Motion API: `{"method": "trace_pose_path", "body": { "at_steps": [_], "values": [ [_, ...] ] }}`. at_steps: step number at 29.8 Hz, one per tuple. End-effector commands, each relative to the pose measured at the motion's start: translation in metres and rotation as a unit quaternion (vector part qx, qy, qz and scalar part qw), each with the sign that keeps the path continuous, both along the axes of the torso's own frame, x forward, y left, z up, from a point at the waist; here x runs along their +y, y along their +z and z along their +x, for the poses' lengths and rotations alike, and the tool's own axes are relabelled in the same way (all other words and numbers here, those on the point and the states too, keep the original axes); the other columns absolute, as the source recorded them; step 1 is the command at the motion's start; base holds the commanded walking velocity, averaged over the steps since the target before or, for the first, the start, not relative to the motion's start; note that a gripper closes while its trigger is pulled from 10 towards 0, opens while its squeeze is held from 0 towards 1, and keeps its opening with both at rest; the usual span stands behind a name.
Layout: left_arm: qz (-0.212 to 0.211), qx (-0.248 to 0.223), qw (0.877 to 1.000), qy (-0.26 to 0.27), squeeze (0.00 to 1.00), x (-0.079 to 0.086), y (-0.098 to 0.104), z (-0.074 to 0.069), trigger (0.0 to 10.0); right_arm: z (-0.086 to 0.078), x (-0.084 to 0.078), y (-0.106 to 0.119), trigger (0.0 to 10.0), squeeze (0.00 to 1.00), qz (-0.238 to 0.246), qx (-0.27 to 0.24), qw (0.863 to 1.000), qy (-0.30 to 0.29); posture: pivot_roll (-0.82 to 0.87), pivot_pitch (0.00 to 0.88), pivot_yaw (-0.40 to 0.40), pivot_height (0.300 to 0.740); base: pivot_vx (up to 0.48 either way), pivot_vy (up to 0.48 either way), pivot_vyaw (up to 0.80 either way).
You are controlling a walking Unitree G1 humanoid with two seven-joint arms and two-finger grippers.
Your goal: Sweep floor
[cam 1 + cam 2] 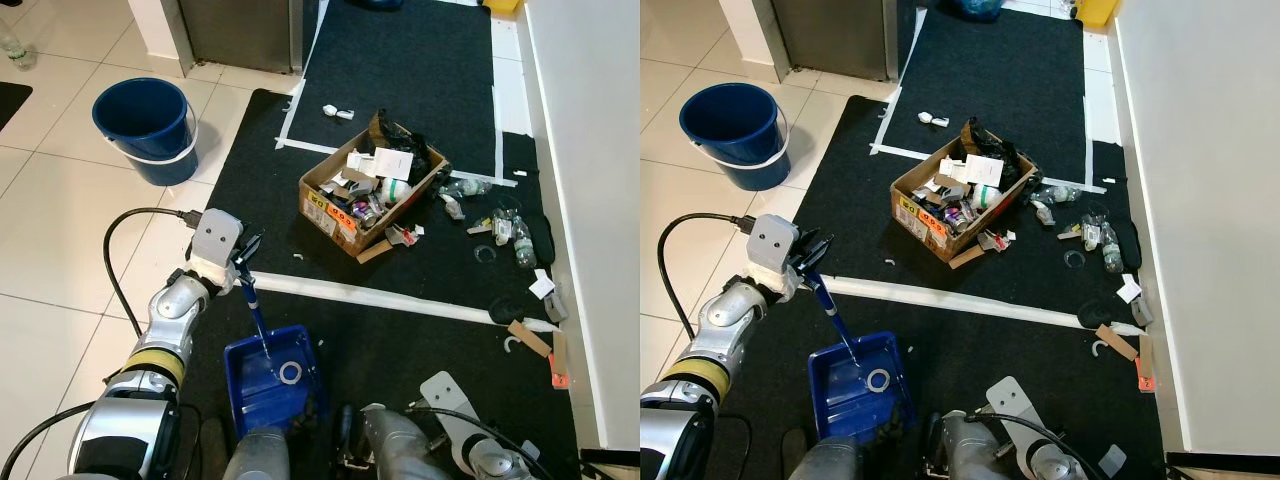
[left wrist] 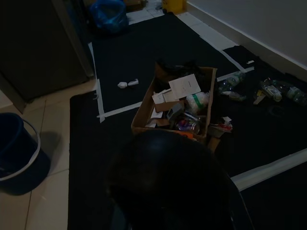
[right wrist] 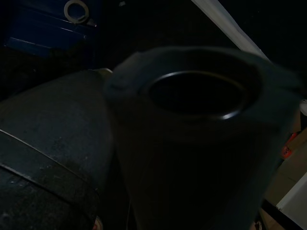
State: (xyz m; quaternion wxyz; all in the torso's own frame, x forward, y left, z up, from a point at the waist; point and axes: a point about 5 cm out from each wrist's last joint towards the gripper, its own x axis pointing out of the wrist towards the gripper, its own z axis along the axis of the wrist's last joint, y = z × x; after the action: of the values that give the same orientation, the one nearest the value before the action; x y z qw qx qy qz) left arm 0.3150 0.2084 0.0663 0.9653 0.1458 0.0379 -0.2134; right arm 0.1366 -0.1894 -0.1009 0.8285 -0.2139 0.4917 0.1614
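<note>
The left gripper (image 1: 243, 262) is reaching out over the edge of the black floor mat (image 1: 400, 60), its black fingers closing tight around the top of the thin blue handle (image 1: 256, 318) of a blue plastic dustpan (image 1: 272, 380). The handle is slanting down and back from the jaws to the pan, which is sitting flat on the mat below and behind them, close to the robot's body. A small pale tape ring (image 1: 291, 373) is lying inside the pan.

From just under the jaws, a strip of white tape (image 1: 400, 300) is running across the mat. Beyond it and off to the right, an open brown cardboard box (image 1: 366, 196) stuffed with papers, cans and wrappers is standing on the mat. Loose litter, including clear plastic bottles (image 1: 520, 238), scraps of paper and cardboard, is lying scattered to the right of the box along the white wall (image 1: 590, 150). Ahead and to the left of the jaws, well apart, a round blue plastic bucket (image 1: 146, 128) with a white handle is standing on the pale tiles.

The right arm (image 1: 440, 445) is hanging low by the robot's body; whether its jaws are open or closed I cannot tell.
</note>
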Motion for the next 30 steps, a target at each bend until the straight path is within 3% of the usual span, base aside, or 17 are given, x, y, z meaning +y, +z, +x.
{"method": "trace_pose_path", "body": {
  "at_steps": [1, 5, 10, 13, 18, 23, 26, 27, 29, 30],
  "values": [
    [0.019, 0.033, 0.999, -0.009, 0.0, -0.005, -0.018, -0.011, 10.0, -0.014, -0.005, -0.005, 10.0, 0.0, -0.008, 0.025, 1.0, -0.017, 0.13, 0.162, -0.073, 0.74, 0.0, 0.0, 0.0],
    [0.034, 0.024, 0.999, 0.014, 0.0, -0.004, -0.02, -0.011, 10.0, 0.011, -0.02, 0.007, 10.0, 0.0, -0.009, -0.037, 0.997, -0.068, 0.13, 0.159, -0.07, 0.74, 0.0, 0.0, 0.0],
    [0.03, -0.004, 0.997, 0.069, 0.0, 0.001, -0.019, -0.013, 10.0, 0.036, -0.029, 0.021, 10.0, 0.0, -0.008, -0.096, 0.993, -0.067, 0.11, 0.154, -0.069, 0.74, 0.0, 0.0, 0.0],
    [0.024, -0.018, 0.994, 0.104, 0.0, 0.008, -0.017, -0.014, 10.0, 0.041, -0.029, 0.025, 10.0, 0.0, 0.0, -0.11, 0.992, -0.067, 0.11, 0.154, -0.075, 0.74, 0.0, 0.0, 0.0],
    [0.027, -0.061, 0.982, 0.175, 0.0, 0.032, -0.005, -0.014, 10.0, 0.052, -0.02, 0.03, 10.0, 0.0, 0.034, -0.137, 0.988, -0.054, 0.12, 0.154, -0.087, 0.74, 0.0, 0.0, 0.0],
    [0.044, -0.089, 0.973, 0.209, 0.0, 0.047, 0.003, -0.016, 10.0, 0.067, -0.009, 0.039, 10.0, 0.0, 0.077, -0.17, 0.981, -0.044, 0.12, 0.154, -0.087, 0.74, 0.0, 0.0, 0.0],
    [0.053, -0.091, 0.973, 0.207, 0.0, 0.047, 0.002, -0.017, 10.0, 0.088, 0.004, 0.053, 10.0, 0.0, 0.139, -0.208, 0.967, -0.043, 0.12, 0.152, -0.088, 0.74, 0.0, 0.0, 0.0],
    [0.053, -0.091, 0.973, 0.207, 0.0, 0.047, 0.002, -0.017, 10.0, 0.088, 0.004, 0.053, 10.0, 0.0, 0.139, -0.208, 0.967, -0.043, 0.12, 0.152, -0.088, 0.74, 0.0, 0.0, 0.0],
    [0.07, -0.093, 0.973, 0.197, 0.0, 0.042, 0.001, -0.017, 10.0, 0.111, 0.017, 0.072, 10.0, 0.0, 0.192, -0.255, 0.947, -0.041, 0.12, 0.154, -0.084, 0.74, 0.0, 0.0, 0.0],
    [0.07, -0.093, 0.973, 0.197, 0.0, 0.042, 0.001, -0.017, 10.0, 0.111, 0.017, 0.072, 10.0, 0.0, 0.192, -0.255, 0.947, -0.041, 0.12, 0.154, -0.084, 0.74, 0.0, 0.0, 0.0]
  ]
}}
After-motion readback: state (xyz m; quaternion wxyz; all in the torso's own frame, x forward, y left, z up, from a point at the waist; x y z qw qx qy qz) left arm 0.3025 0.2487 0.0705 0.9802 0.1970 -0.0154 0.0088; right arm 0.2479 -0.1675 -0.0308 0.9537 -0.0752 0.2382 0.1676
